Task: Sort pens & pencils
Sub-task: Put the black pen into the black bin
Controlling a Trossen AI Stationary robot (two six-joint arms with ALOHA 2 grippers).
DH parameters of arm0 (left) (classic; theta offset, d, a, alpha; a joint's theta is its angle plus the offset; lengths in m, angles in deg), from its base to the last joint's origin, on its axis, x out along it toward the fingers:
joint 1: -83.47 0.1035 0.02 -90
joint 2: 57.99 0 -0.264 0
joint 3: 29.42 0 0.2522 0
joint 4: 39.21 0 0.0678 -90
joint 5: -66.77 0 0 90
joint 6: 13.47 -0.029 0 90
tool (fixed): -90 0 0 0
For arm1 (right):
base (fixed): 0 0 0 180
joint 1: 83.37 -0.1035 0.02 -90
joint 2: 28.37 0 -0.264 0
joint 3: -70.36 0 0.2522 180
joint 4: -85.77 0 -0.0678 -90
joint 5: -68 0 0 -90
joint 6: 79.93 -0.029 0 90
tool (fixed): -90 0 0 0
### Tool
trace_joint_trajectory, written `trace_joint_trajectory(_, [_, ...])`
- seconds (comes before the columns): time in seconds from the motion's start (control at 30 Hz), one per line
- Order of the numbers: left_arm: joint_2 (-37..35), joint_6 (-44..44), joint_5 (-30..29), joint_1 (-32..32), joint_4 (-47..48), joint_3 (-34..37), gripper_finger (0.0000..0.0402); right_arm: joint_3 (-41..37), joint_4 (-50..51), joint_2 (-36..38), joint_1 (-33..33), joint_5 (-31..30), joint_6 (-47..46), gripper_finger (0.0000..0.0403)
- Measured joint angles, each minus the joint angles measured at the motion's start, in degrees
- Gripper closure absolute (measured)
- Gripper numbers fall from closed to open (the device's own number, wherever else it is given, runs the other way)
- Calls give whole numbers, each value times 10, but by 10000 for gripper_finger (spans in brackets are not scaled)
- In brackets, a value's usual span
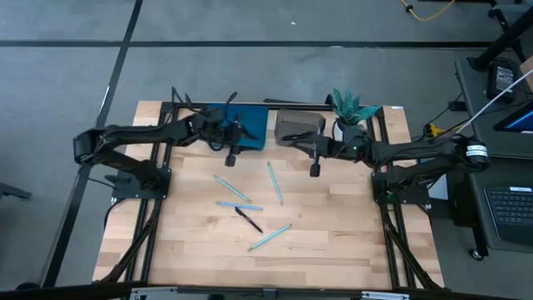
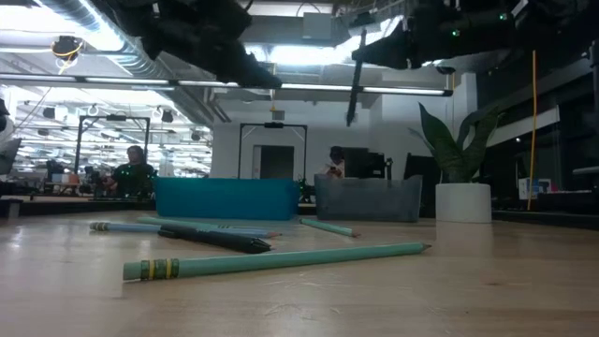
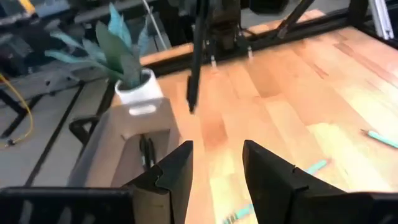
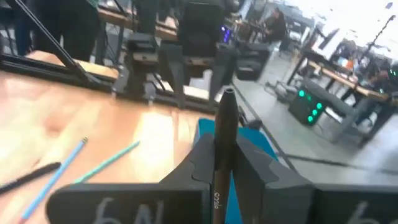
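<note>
Several light-blue pencils [image 1: 231, 187] [image 1: 275, 182] [image 1: 269, 237] and one black pen [image 1: 248, 220] lie flat on the wooden table. My left gripper [image 1: 230, 158] hangs open [image 3: 217, 163] above the table, just in front of the blue bin [image 1: 243, 125], with nothing between its fingers. My right gripper [image 1: 316, 165] is in the air in front of the grey bin [image 1: 300, 127], shut on another black pen [image 2: 354, 84]. The grey bin holds pens [image 3: 146, 152]. My right gripper pinches the black pen's shaft [image 4: 224, 140] between its two fingers. The fingers reach out about level and lie across the pen. The pen stands upright and clear of the table, a short end above the fingers and the longer part [image 3: 194, 74] hanging below.
A potted plant [image 1: 350, 108] stands at the back right beside the grey bin. Black frame rails [image 1: 150, 217] run along the table's left and right edges. Bare wood lies near the front edge [image 1: 333, 258]. People sit at desks in the room behind [image 2: 131, 168].
</note>
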Motion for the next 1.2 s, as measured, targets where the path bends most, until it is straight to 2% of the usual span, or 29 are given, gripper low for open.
trace_joint_trajectory(0.4, [-11, -1, -1, 17, 105, 0, 268, 0, 36, 8, 85, 0, 3, 370])
trace_joint_trajectory(0.83, [-11, 1, 2, 17, 112, 0, 268, 0, 39, 8, 180, 36, -15, 370])
trace_joint_trajectory(1.2, [-11, 1, 2, 17, 112, 0, 268, 56, 234, 7, 202, 51, -13, 370])
